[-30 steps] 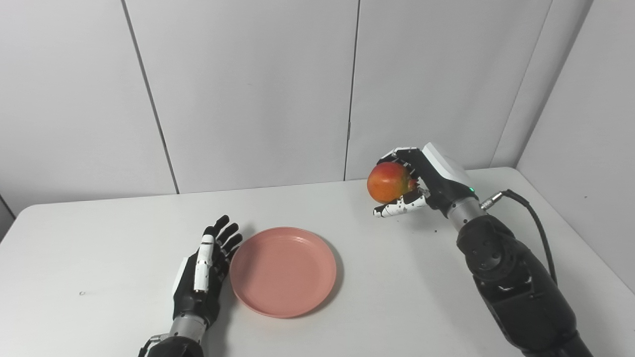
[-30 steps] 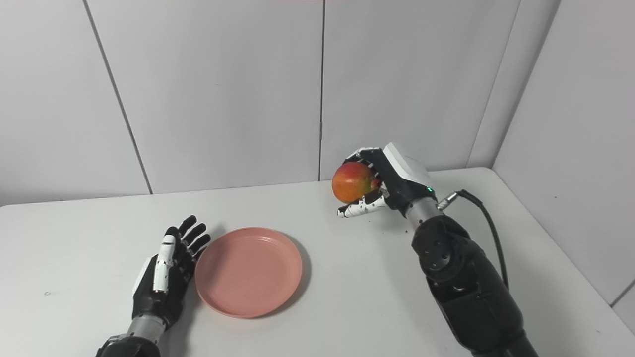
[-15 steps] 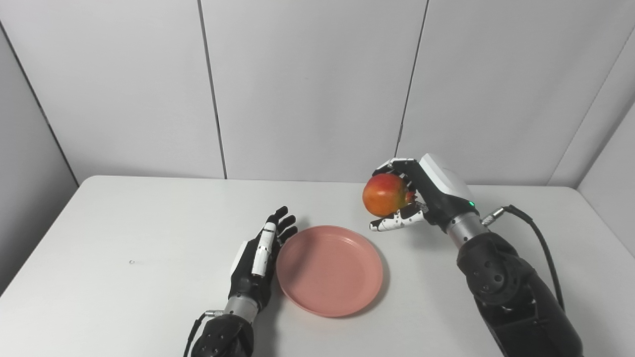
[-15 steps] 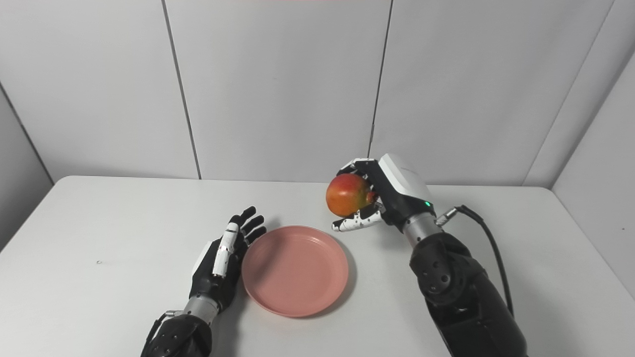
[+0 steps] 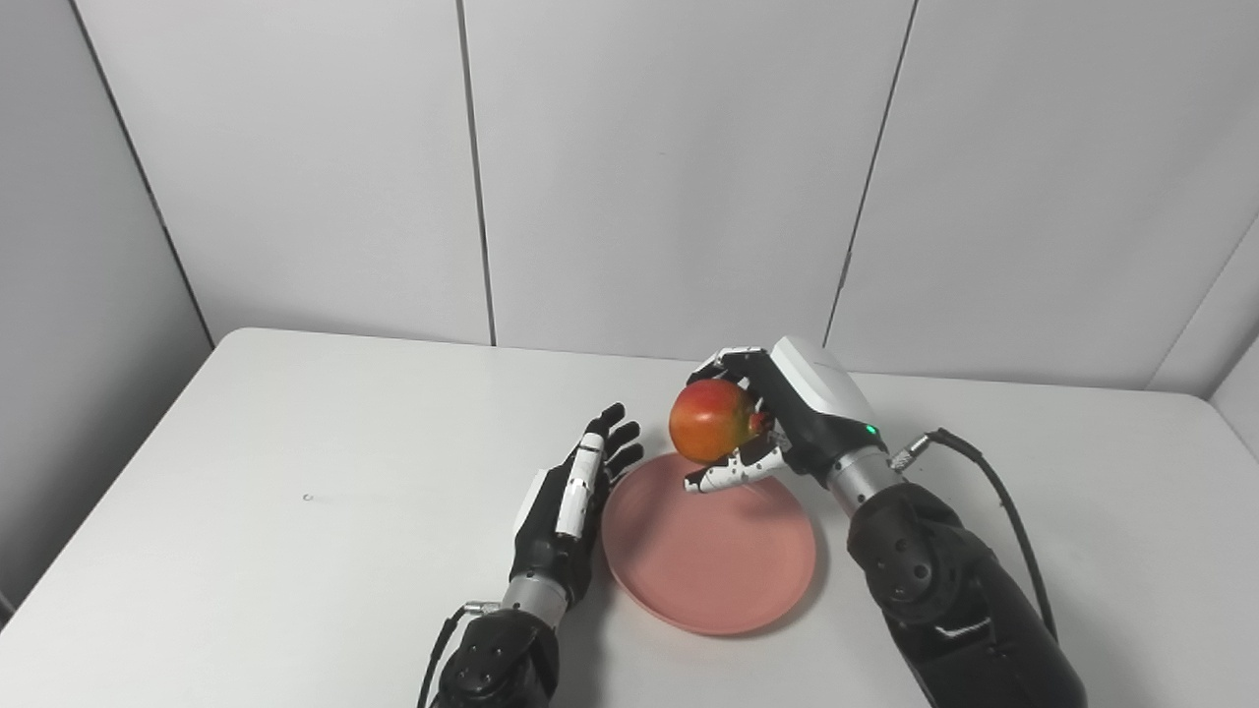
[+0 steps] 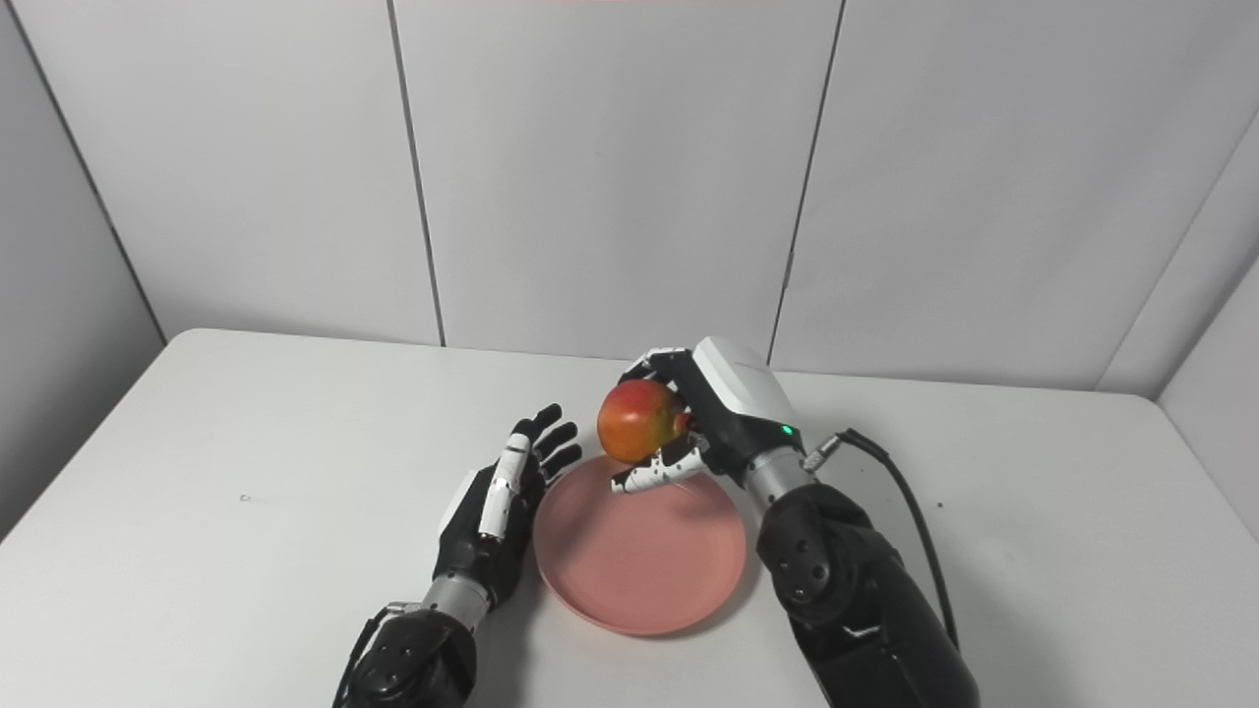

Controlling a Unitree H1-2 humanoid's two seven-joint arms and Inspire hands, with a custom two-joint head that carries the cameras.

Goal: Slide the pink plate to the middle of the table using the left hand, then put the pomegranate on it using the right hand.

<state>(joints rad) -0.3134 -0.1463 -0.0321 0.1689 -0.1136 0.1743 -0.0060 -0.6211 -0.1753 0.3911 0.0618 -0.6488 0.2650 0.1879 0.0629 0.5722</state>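
The right hand [image 5: 787, 418] grips a red-orange pomegranate [image 5: 710, 421], holding it in the air above the far edge of the pink plate [image 5: 723, 565]. The left hand [image 5: 570, 511], fingers spread and empty, rests against the plate's left rim on the white table [image 5: 295, 511].

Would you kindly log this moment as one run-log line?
left hand: open, beside pink plate | right hand: holding pomegranate above plate's far rim | pomegranate not yet placed
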